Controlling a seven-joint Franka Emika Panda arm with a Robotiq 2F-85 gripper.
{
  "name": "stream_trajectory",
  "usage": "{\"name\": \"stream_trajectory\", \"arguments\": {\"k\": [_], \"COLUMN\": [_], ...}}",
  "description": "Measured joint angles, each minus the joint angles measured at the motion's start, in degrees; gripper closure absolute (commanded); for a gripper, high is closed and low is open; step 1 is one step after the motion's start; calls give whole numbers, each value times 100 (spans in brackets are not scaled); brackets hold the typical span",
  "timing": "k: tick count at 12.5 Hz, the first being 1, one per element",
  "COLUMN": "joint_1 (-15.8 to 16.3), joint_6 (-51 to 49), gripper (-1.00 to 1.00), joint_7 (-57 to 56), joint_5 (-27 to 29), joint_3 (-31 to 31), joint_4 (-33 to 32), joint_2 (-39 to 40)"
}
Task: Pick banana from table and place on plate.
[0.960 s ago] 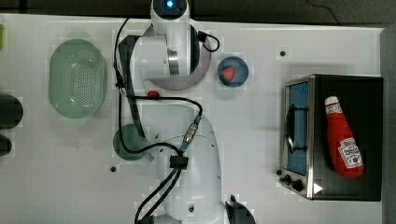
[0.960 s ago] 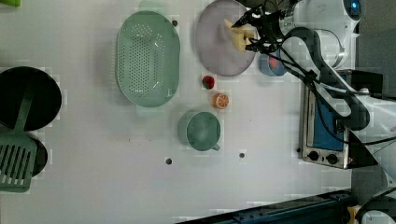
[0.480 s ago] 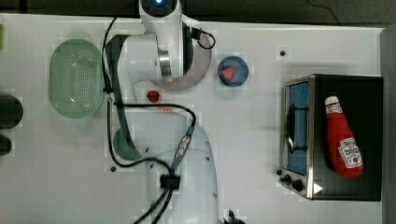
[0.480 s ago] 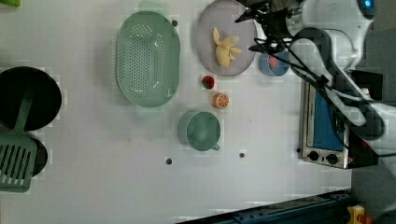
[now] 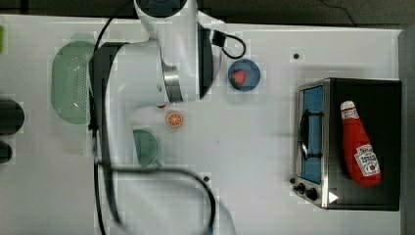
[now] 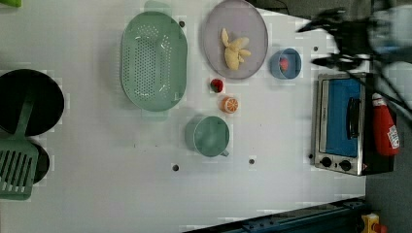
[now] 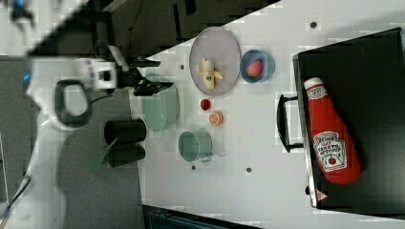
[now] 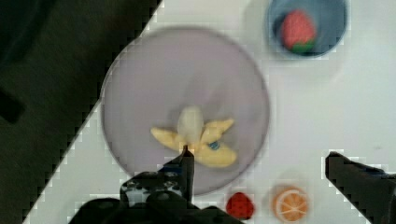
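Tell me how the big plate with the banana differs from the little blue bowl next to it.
The plate is wide, flat and pale lilac-grey; the blue bowl is far smaller, deeper and blue. The plate holds a peeled banana; the blue bowl holds a strawberry. Both are round and sit side by side on the white table.

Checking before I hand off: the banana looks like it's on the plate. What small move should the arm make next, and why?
Probably just keep the arm lifted clear and finish. The banana lies wholly inside the plate, peel splayed, and the gripper hangs open above it, holding nothing. No regrasp seems needed; dropping back down would only risk nudging the banana.
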Motion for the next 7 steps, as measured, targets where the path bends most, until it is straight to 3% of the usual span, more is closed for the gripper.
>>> {"name": "stream_trajectory", "arguments": {"k": [2, 7], "joint_1": [-152, -338], "joint_6": [-108, -1130], "gripper": [-100, -100], "joint_7": [8, -21], "joint_5": [218, 97], "joint_3": [-70, -391], "joint_4": [-632, -1746], "joint_2": [-959, -2827]}}
